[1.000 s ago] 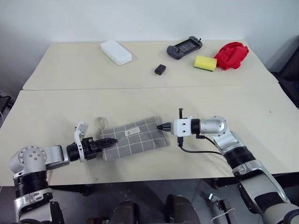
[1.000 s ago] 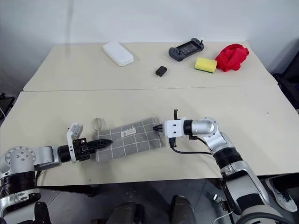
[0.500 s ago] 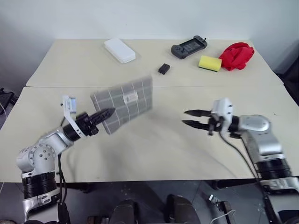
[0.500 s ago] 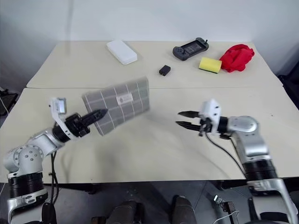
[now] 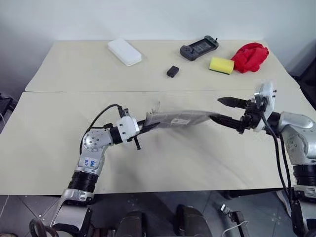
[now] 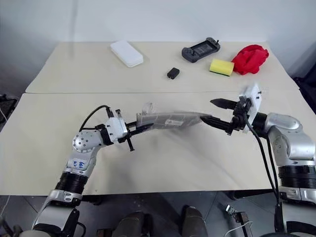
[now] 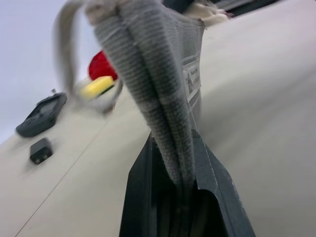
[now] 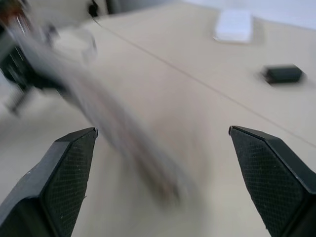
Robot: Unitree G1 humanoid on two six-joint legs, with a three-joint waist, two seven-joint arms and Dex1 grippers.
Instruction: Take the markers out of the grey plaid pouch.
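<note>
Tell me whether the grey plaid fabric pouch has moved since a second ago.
Yes. The grey plaid fabric pouch has been lifted off the near table, held edge-on in front of the seam, the left gripper shut on its end.

Two beige tables (image 5: 64, 123) stand pushed together, a seam running between them, against a plain white wall (image 5: 148, 19). Below the near edge lies a grey floor (image 5: 158, 207).

Lab or office: plain beige tables (image 5: 59, 74), bare white wall (image 5: 148, 17).

pouch (image 8: 123, 133) a grey blur
</note>
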